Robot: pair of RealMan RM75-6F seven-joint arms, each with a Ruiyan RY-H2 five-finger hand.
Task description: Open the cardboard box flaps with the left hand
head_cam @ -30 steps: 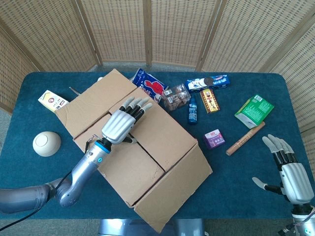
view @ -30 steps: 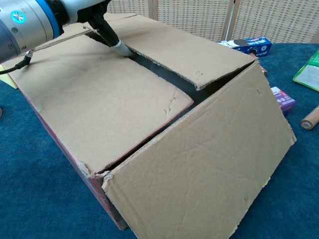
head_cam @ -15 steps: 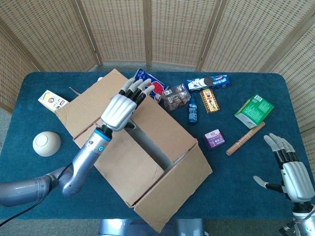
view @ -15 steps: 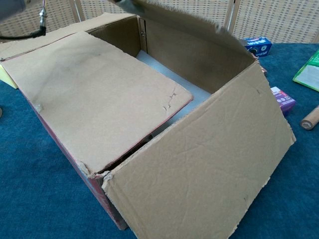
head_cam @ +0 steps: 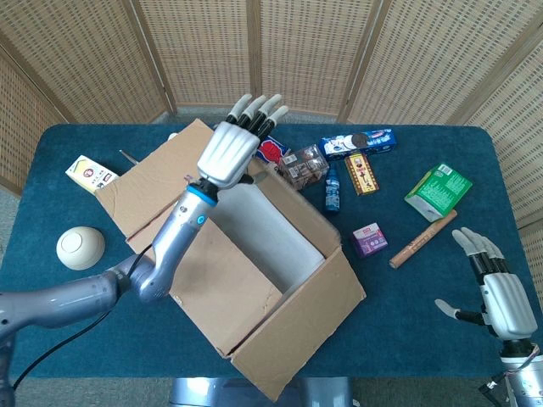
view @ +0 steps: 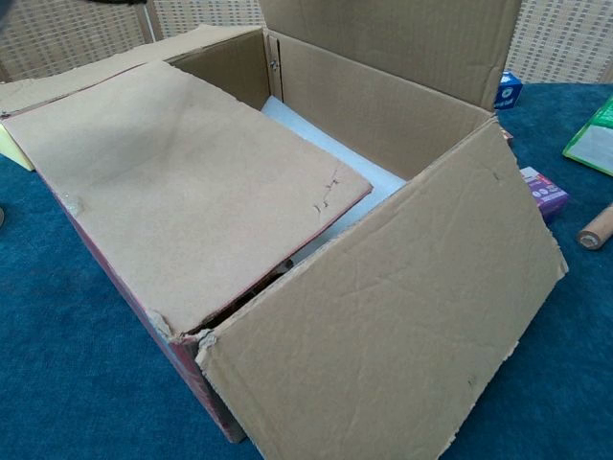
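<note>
Your left hand [head_cam: 231,151], fingers apart and holding nothing, sits at the brown cardboard box's [head_cam: 254,280] twelve o'clock flap [view: 402,43], which stands upright.

The cardboard box [head_cam: 254,280] is plain brown corrugated board, matt and slightly creased, its flap edges torn rough — a smooth white sheet [head_cam: 271,229] lines the inside. The left hand [head_cam: 233,144] above the far flap has a satin silver shell of metallic-looking plastic with dark segments and pale tips. The table [head_cam: 399,314] wears a napped blue cloth. Right of the hand, glossy printed snack packets [head_cam: 356,142] — beyond them, woven wicker screens [head_cam: 305,51].
</note>
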